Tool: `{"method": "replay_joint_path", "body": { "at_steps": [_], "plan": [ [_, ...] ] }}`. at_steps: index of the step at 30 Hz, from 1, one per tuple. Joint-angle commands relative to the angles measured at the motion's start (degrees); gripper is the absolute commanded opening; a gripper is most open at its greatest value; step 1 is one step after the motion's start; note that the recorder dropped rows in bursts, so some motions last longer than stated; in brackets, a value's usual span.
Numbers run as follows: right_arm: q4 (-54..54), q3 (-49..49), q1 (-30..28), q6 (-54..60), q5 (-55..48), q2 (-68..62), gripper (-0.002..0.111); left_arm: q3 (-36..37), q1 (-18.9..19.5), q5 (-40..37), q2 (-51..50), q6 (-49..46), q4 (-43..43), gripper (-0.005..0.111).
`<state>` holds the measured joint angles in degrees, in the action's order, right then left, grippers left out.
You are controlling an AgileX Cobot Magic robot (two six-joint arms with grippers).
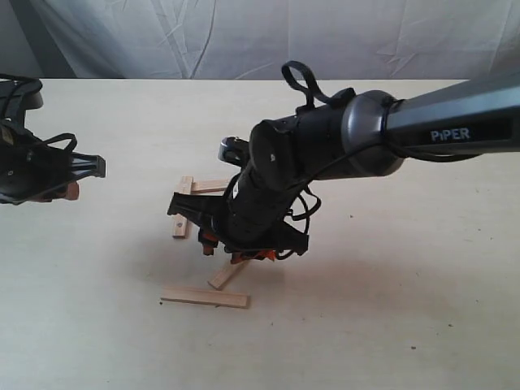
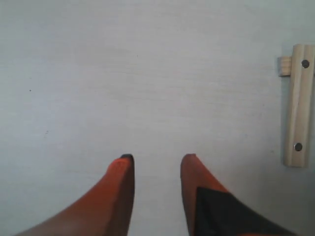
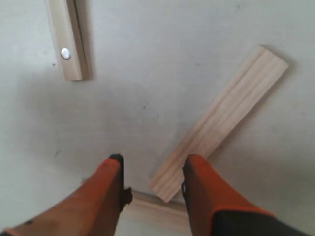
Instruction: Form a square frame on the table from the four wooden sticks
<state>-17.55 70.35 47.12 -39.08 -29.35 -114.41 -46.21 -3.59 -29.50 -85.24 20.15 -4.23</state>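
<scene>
Four wooden sticks lie on the table (image 1: 390, 309). A dotted stick (image 1: 183, 208) (image 2: 299, 105) (image 3: 66, 39) crosses one end of a second stick (image 1: 210, 185) (image 2: 284, 66) at a corner. A third stick (image 1: 227, 274) (image 3: 221, 120) lies slanted, its near end close to the fourth stick (image 1: 205, 296) (image 3: 157, 207). My right gripper (image 1: 234, 250) (image 3: 153, 164) hangs open low over the slanted stick's near end, which sits between its fingers. My left gripper (image 1: 85, 177) (image 2: 156, 160) is open over bare table at the far left, holding nothing.
The right arm's dark body (image 1: 325, 150) reaches across the middle and hides part of the sticks in the exterior view. A grey cloth backdrop (image 1: 244, 36) runs behind the table's far edge.
</scene>
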Motion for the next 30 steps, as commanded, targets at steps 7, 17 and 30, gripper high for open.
{"method": "replay_joint_path", "body": {
  "at_steps": [7,17,30],
  "plan": [
    [25.69,15.65,5.63,-27.44,-20.97,-4.06,0.04,0.18,0.07,0.09,2.05,-1.04,3.23,0.032],
    [28.48,15.65,7.65,-39.03,-21.1,-9.39,0.041,0.18,0.07,0.23,2.05,-1.04,4.23,0.032],
    [23.45,15.65,7.65,-40.18,-20.61,-11.34,-0.001,0.18,0.07,1.1,2.05,-1.04,5.08,0.032]
  ]
}}
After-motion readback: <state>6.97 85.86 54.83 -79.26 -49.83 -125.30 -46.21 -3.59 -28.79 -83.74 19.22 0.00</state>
